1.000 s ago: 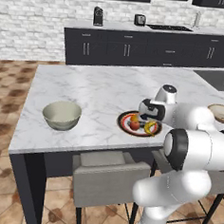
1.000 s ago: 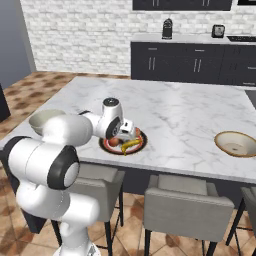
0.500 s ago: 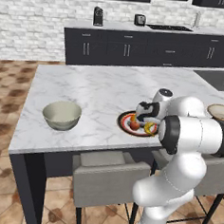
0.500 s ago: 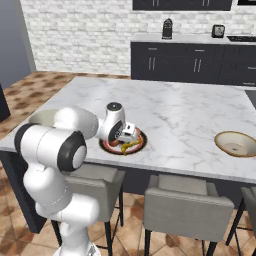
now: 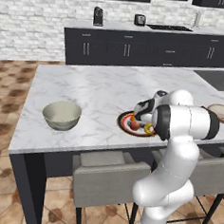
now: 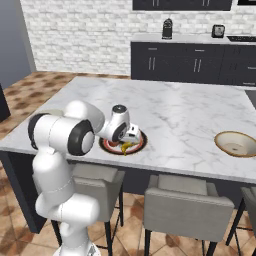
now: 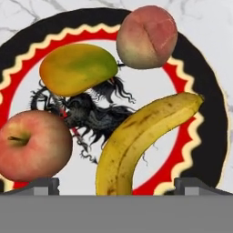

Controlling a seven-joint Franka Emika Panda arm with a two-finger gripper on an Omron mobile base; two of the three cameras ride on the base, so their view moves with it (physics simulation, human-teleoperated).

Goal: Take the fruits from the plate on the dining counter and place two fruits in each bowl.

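The counter (image 5: 101,91) carries everything: a marble island with stools along its front edge. The deep grey-green bowl (image 5: 62,114) sits near the front left corner, and the shallow tan bowl (image 6: 236,144) lies toward the right end, well apart from it. Between them, near the front edge, is the plate (image 7: 210,113), with the tool (image 7: 116,184) hanging low over it, its fingers (image 7: 40,185) spread wide and holding nothing.

On the plate lie a banana (image 7: 136,141), an apple (image 7: 32,145), an orange-green fruit (image 7: 77,68) and a peach (image 7: 146,36). The banana sits between the fingertips, with the apple just beside one of them.

The risk, as I judge it: closing here could clip the apple and roll it off the plate, or pinch the curved banana off-centre so it swivels loose during the carry.
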